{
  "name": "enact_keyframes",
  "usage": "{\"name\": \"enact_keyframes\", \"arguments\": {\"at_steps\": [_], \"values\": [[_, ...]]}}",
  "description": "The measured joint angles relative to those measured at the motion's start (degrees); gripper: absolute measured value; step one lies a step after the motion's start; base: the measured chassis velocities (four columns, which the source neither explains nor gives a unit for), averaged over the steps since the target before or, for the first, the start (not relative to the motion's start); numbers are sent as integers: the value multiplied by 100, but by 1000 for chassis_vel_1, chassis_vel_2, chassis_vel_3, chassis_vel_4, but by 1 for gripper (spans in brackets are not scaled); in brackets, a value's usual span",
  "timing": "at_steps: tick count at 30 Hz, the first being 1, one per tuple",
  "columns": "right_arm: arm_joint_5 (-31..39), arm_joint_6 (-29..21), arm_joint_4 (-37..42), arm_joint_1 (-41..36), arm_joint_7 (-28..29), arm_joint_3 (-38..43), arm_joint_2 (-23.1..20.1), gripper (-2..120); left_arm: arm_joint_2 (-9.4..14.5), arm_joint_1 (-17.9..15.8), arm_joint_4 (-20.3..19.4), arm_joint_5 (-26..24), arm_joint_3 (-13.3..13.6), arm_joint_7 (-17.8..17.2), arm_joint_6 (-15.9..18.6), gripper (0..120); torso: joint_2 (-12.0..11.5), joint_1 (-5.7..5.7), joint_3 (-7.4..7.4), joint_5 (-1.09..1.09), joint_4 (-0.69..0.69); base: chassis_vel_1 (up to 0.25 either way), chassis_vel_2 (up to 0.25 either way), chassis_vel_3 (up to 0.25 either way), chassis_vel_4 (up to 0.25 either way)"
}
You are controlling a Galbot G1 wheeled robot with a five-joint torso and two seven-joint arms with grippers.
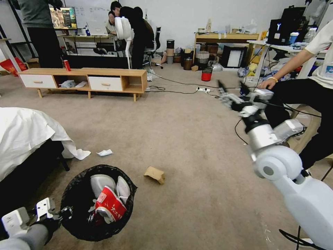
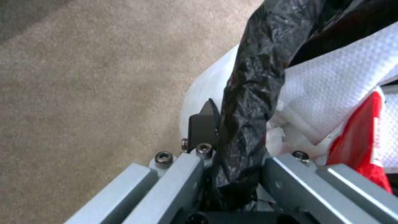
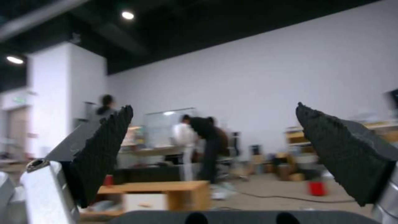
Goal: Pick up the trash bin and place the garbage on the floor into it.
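The trash bin (image 1: 74, 184), lined with a crinkly black bag, stands low at my left. My left gripper (image 1: 64, 211) is shut on its rim. In the left wrist view the left gripper (image 2: 244, 146) straddles the bag-covered rim (image 2: 248, 93), with one black pad (image 2: 203, 127) against the pale outer wall. Inside the bin lie white tissues (image 1: 100, 182) and a red-white snack bag (image 1: 110, 206). On the floor (image 1: 194, 146) beyond it lie a tan folded cardboard piece (image 1: 155, 173) and a white paper scrap (image 1: 104, 152). My right gripper (image 1: 231, 88) is raised at the right, open and empty, its fingers (image 3: 104, 146) wide apart.
A bed with a hanging white sheet (image 1: 24, 135) stands close on the left. A low wooden cabinet (image 1: 86, 78) with a red can (image 1: 67, 65) stands at the back. Black cables and a power strip (image 1: 203, 89) cross the carpet. A person's legs (image 1: 305, 100) are beside my right arm.
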Motion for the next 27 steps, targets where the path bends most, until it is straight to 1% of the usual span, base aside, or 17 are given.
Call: {"name": "enact_keyframes", "arguments": {"at_steps": [1,2,4,5,6,7,8,9,11,12,15,19,21,27], "values": [[-202,77,-1,-279,0,240,66,100,-39,7,-39,10,-3,-5,0,0,0,0,0,2,-3,0,0,0,0],[-202,77,-1,-279,0,240,66,100,-39,7,-39,10,-3,-5,0,0,0,0,0,2,-3,0,0,0,0],[-562,172,51,-753,49,705,204,100,-92,20,-64,30,-5,-6,0,0,0,0,0,-1,-4,0,0,0,0],[-734,161,116,-971,79,916,278,100,-120,20,-68,61,-5,-4,0,0,0,0,0,2,-3,0,0,0,0],[-734,161,116,-971,79,916,278,100,-120,20,-68,61,-5,-4,0,0,0,0,0,2,-3,0,0,0,0],[-933,144,218,-1233,105,1198,377,100,-155,15,-72,113,-6,0,0,0,0,0,0,1,-2,0,0,0,0],[-933,144,218,-1233,105,1198,377,100,-155,15,-72,113,-6,0,0,0,0,0,0,1,-2,0,0,0,0],[-1055,125,327,-1444,106,1387,456,100,-180,12,-85,147,-3,9,0,0,0,0,0,-3,-1,0,0,0,0],[-1353,118,548,-1901,89,1736,648,100,-234,11,-111,192,15,34,0,0,0,0,0,1,-3,0,0,0,0],[-1353,118,548,-1901,89,1736,648,100,-234,11,-111,192,15,34,0,0,0,0,0,1,-3,0,0,0,0],[-1618,155,818,-2404,-14,1952,858,100,-320,10,-123,364,33,96,0,0,0,0,0,-1,-2,0,0,0,0],[-1742,181,930,-2627,-56,2014,1000,100,-372,15,-129,475,44,131,0,0,1,0,0,-1,-1,0,0,0,0],[-1922,266,961,-2848,-119,1980,1180,100,-453,10,-140,558,49,145,0,0,1,0,0,0,-2,0,0,0,0],[-2095,345,961,-2962,-190,1801,1389,100,-528,45,-173,585,4,145,0,0,1,0,0,-1,-1,0,0,0,0]]}}
